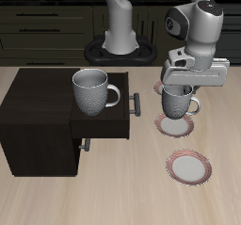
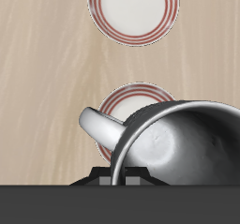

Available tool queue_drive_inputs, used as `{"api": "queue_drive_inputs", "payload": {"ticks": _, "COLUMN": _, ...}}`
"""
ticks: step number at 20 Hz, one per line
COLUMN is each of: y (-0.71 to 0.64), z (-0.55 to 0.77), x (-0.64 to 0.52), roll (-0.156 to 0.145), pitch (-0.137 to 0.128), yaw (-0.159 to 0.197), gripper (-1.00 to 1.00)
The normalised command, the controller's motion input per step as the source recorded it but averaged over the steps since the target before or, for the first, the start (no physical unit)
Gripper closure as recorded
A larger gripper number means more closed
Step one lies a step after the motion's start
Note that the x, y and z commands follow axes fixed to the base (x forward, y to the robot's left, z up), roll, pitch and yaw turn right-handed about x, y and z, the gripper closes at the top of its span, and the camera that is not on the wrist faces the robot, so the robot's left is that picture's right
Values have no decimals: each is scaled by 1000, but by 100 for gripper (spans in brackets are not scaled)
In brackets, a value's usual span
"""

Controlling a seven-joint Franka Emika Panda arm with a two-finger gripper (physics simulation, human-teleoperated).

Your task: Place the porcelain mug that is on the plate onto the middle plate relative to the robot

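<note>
My gripper is shut on the rim of the porcelain mug, a small speckled grey-white mug, and holds it upright just above the middle plate. In the wrist view the mug shows its dark hollow and loop handle, with the middle plate partly showing right under it. The plate farther back is mostly hidden behind my gripper, only its rim edge showing. A third identical plate lies bare nearer the table's front edge; it also shows in the wrist view.
A larger look-alike mug stands in the top drawer of a dark wooden cabinet; the drawer juts out toward the plates. The robot's base stands at the back.
</note>
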Motion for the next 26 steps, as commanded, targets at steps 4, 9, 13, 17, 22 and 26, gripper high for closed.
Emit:
{"api": "queue_drive_inputs", "payload": {"ticks": 4, "y": 144, "z": -401, "x": 171, "roll": 34, "pitch": 72, "yaw": 18, "gripper": 100}}
{"api": "queue_drive_inputs", "payload": {"ticks": 9, "y": 18, "z": -342, "x": 190, "roll": 12, "pitch": 88, "yaw": -6, "gripper": 100}}
{"api": "queue_drive_inputs", "payload": {"ticks": 13, "y": -10, "z": -524, "x": 159, "roll": 26, "pitch": 133, "yaw": 4, "gripper": 100}}
{"api": "queue_drive_inputs", "payload": {"ticks": 17, "y": -7, "z": 36, "x": -100, "roll": -29, "pitch": -27, "yaw": 40, "gripper": -100}}
{"api": "queue_drive_inputs", "payload": {"ticks": 22, "y": -24, "z": 190, "x": -62, "roll": 17, "pitch": -4, "yaw": -26, "gripper": -100}}
{"api": "queue_drive_inputs", "payload": {"ticks": 26, "y": -87, "z": 374, "x": -116, "roll": 3, "pitch": -40, "yaw": -5, "gripper": -100}}
